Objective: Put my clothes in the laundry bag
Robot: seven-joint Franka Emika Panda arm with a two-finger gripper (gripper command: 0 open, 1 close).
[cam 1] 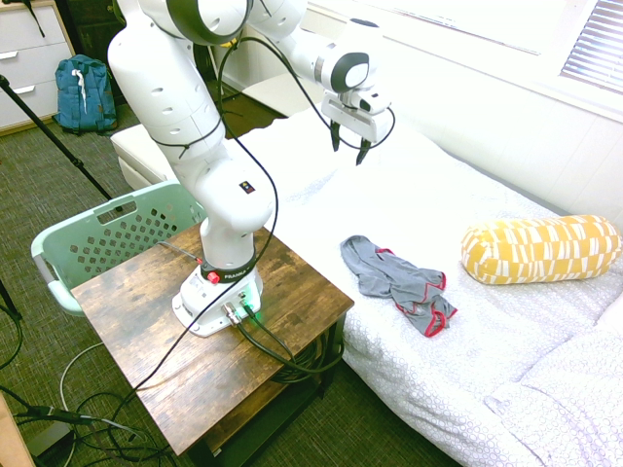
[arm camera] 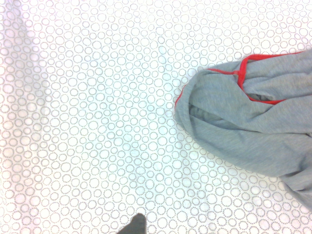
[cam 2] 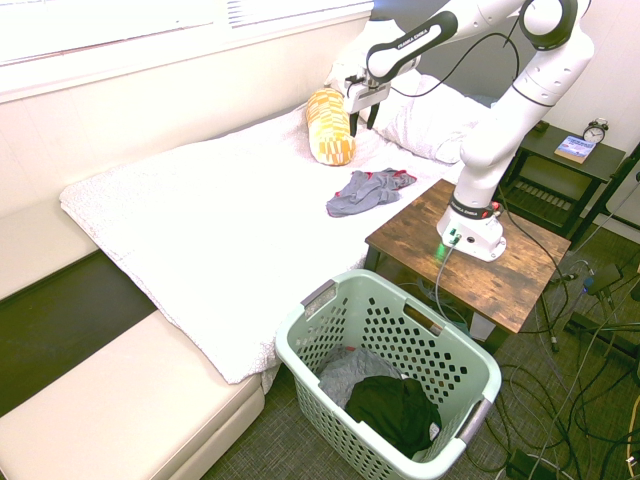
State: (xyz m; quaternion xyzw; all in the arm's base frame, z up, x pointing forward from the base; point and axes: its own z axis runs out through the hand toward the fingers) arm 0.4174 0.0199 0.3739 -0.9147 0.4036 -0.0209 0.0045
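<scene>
White bedding (cam 1: 458, 204) printed with tiny circles covers the bed that fills most of this room, running along under the window wall. On it, toward the side nearest the wooden table (cam 1: 146, 331), lies the crumpled grey garment (cam 1: 397, 282) with red trim, flat on the cover and touched by nothing. Beyond it, near the wall, rests a yellow-and-white bolster pillow (cam 1: 540, 249), well apart from the cloth. From the table the white arm reaches out over the mattress, and its gripper (cam 1: 348, 146) hangs pointing straight down above bare bedding, off to one side of the garment and clearly above it; the fingers (cam 1: 336, 136) are spread wide and hold nothing. Up close from the wrist, the grey cloth fills one side of the view, its red edging folded over. On the floor by the table stands the mint-green laundry basket (cam 2: 300, 350), with dark and grey clothing already inside. A blue backpack (cam 1: 83, 94) sits against the drawers.
</scene>
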